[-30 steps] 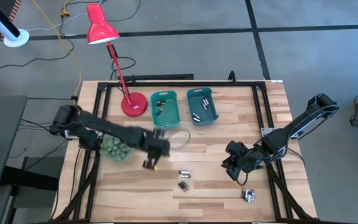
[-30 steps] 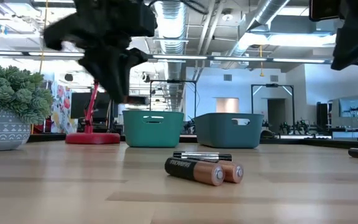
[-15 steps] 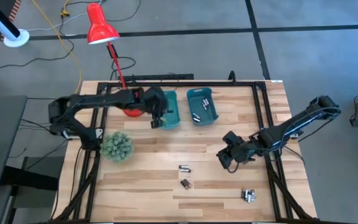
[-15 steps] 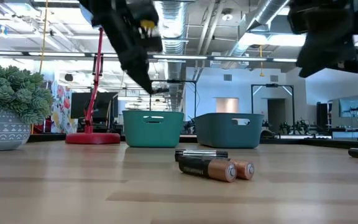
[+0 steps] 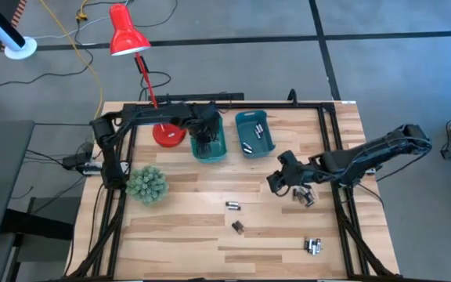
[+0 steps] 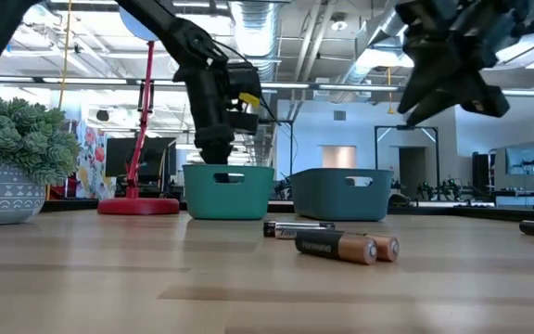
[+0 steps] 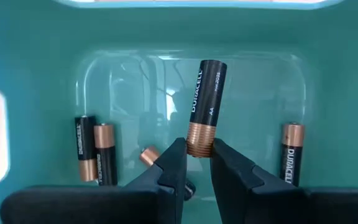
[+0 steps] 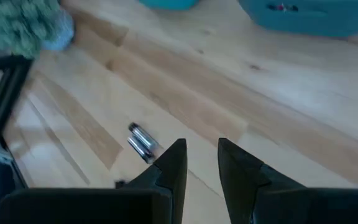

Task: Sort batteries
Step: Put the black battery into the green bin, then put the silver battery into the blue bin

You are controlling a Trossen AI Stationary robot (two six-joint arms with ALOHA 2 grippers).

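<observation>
Battery (image 7: 205, 106) pinched in my left gripper (image 7: 199, 155) over the light teal bin (image 5: 209, 151)
My right gripper (image 8: 201, 163) hangs above the table (image 5: 186, 227), fingers slightly spread, empty

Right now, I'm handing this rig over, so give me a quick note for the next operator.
Left gripper is shut on an AA battery, held over the lighter teal bin, which already has several batteries.
Right gripper is open and empty, above the table right of centre.
The darker teal bin also holds some.
Left to sort: loose batteries mid-table and near the front right edge.
Next is probably releasing the held cell.
</observation>
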